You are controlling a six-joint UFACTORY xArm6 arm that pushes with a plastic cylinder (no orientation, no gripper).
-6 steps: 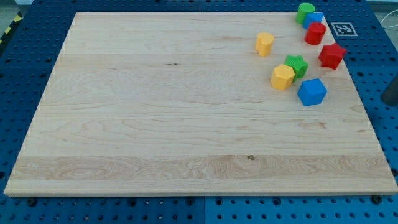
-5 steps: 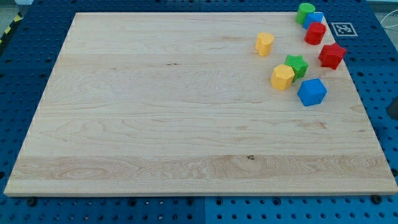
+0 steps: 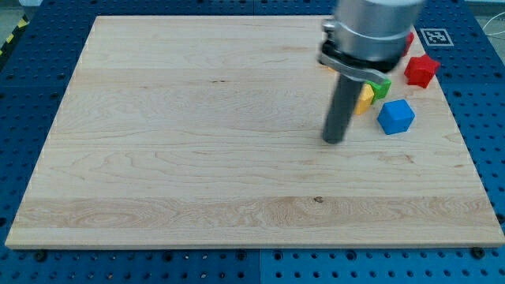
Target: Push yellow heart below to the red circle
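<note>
To the right of the middle of the pale wooden board [image 3: 197,158], my tip [image 3: 334,141] rests on bare wood, just down and to the view's left of a cluster of blocks. The rod carries no jaws and holds nothing; it touches no block.

The arm's grey housing [image 3: 371,31] covers much of the cluster. The yellow heart and the red circle cannot be made out; both presumably lie behind the housing, toward the board's top edge. What shows is a sliver of a yellow block [image 3: 364,96] just to the right of the rod, a green block [image 3: 383,87] peeking beside it, a blue cube-like block [image 3: 395,116] nearer the right edge, and a red block [image 3: 421,69] close to the top right corner.

To do this step well, I judge the tip should travel round the visible yellow and green blocks without nudging them, reach the heart's left side, then push it rightward in short strokes through its middle, stopping once it sits just under the red circle.
</note>
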